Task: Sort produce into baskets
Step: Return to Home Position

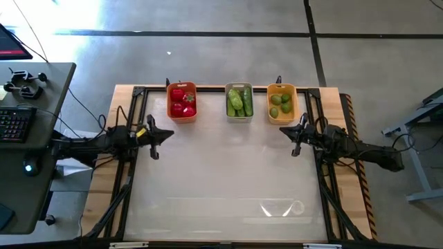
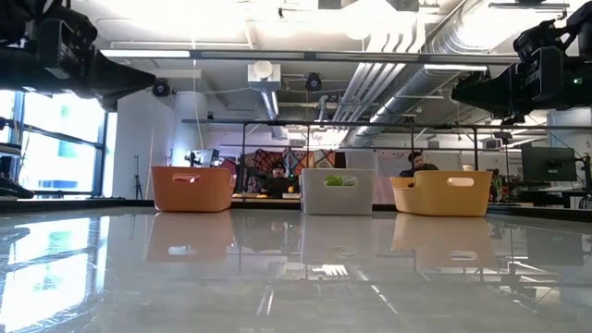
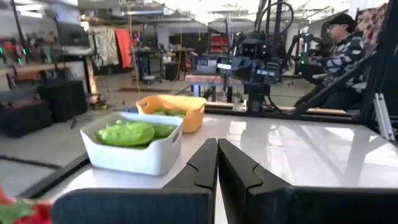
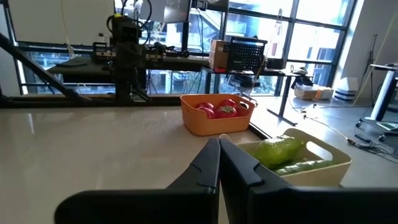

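Three bins stand in a row at the table's far edge. The orange-red bin [image 1: 182, 102] holds red tomatoes [image 1: 181, 101]. The pale grey bin [image 1: 239, 102] holds dark-green cucumbers [image 1: 240, 102]. The yellow-orange bin [image 1: 282, 103] holds green limes [image 1: 279, 104]. My left gripper [image 1: 154, 135] hovers shut and empty near the orange-red bin, on the table's left. My right gripper [image 1: 296, 132] hovers shut and empty just in front of the yellow-orange bin. In the left wrist view the shut fingers [image 3: 217, 163] point across the table; in the right wrist view the shut fingers [image 4: 219, 163] do the same.
The white tabletop [image 1: 221, 180] stretches in front of the bins to the near edge. A desk with a keyboard [image 1: 14, 124] stands off the table's left. People sit in the room beyond the far edge [image 2: 277, 180].
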You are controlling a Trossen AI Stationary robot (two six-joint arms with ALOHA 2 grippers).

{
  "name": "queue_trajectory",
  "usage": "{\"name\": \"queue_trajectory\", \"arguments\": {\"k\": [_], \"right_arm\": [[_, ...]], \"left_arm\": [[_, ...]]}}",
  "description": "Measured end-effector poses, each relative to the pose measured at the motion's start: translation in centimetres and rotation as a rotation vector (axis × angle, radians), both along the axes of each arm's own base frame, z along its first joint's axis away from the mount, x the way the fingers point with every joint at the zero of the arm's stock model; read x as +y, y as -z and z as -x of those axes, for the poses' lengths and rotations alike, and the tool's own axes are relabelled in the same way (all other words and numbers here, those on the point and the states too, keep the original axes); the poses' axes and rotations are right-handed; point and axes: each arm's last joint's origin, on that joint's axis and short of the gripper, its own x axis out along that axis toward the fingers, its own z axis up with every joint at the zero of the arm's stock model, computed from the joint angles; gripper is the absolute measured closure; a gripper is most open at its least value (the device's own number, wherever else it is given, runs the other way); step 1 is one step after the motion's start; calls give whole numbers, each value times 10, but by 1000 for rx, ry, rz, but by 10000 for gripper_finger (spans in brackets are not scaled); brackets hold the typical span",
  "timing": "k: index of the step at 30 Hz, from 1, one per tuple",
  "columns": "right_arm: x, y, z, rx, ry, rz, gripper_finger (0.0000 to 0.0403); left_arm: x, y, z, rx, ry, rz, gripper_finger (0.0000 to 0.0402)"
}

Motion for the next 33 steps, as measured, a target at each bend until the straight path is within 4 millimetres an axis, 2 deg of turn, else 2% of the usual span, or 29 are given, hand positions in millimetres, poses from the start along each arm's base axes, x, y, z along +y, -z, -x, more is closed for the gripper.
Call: {"name": "queue_trajectory", "arguments": {"k": [11,18,23,33], "right_arm": [[-2,1,0,8,21,1,403],[-2,1,0,2,32,-19,403],[-2,1,0,9,23,2,403],[-2,1,0,9,19,4,402]], "left_arm": [[-2,3,-1,12,59,71,401],[-1,6,-4,54,44,68,401],[-1,8,-6,93,28,-3,401],[-1,8,-6,88,29,30,401]]}}
